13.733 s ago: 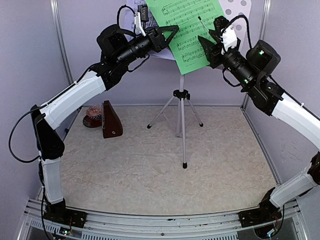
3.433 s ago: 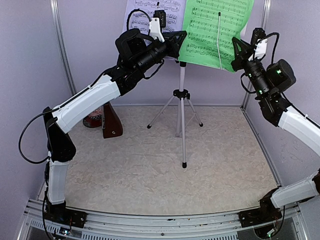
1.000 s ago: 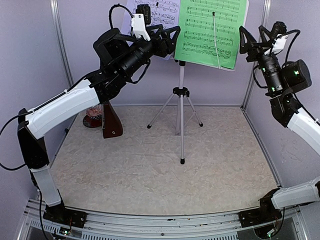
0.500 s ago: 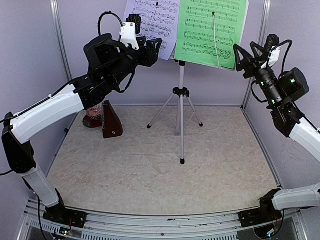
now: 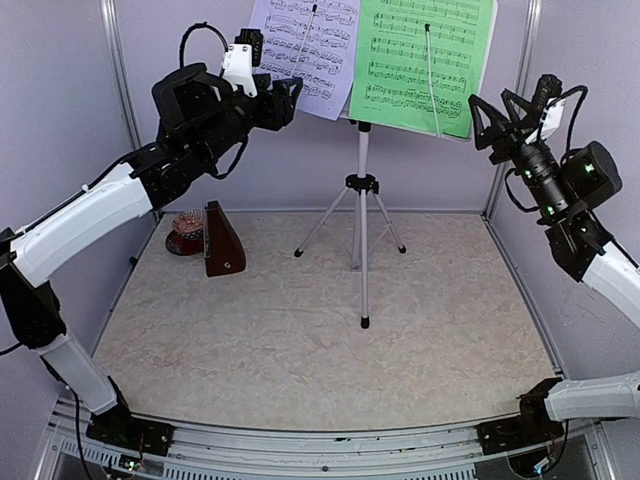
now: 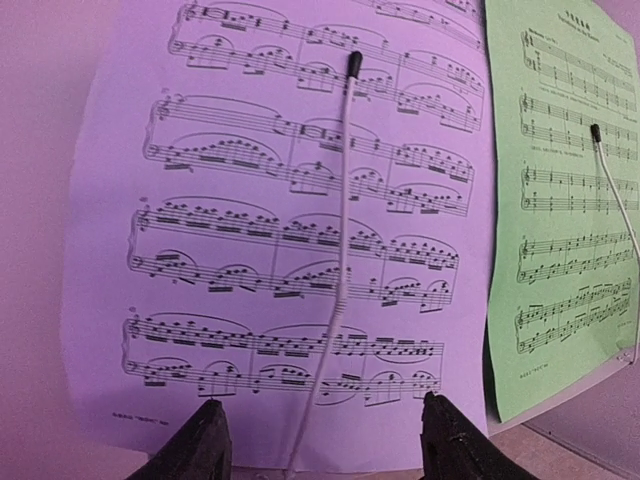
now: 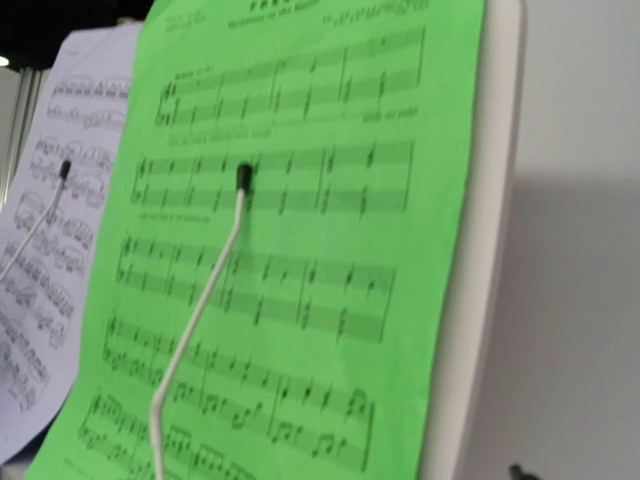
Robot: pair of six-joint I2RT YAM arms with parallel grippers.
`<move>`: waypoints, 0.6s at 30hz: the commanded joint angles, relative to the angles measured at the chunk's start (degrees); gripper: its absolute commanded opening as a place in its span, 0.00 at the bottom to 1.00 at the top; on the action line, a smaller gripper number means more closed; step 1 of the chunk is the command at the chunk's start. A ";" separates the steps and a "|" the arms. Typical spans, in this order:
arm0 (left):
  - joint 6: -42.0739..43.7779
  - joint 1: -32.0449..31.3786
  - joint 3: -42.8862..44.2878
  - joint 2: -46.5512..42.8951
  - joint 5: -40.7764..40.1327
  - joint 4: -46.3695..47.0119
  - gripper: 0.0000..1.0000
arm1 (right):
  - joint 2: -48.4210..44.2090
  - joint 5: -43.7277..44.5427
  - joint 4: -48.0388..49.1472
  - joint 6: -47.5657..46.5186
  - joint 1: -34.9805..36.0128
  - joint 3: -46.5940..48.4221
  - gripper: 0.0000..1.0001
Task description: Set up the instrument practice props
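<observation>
Left gripper, right gripper: both spread, empty. I fear one swing knocks the silver tripod music stand, frame centre, spilling pale lavender music sheet and green music sheet.

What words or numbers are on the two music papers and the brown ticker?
Lavender sheet: only music notes, and the tiny print at its bottom left is too small to read.
Green sheet: the title at the top is too blurred to read.
Metronome: no readable text.
</observation>
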 commanded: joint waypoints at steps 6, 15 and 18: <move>-12.64 18.34 -1.71 -8.93 24.61 -2.00 0.69 | -2.09 -1.79 -2.54 1.17 -0.36 -2.27 0.79; -18.74 26.81 6.41 -0.60 41.42 -2.04 0.70 | -3.50 -2.86 -3.52 1.24 -0.36 -4.24 0.79; -18.86 27.93 8.80 1.78 45.36 -1.07 0.71 | -3.82 -2.76 -4.06 1.15 -0.38 -4.41 0.79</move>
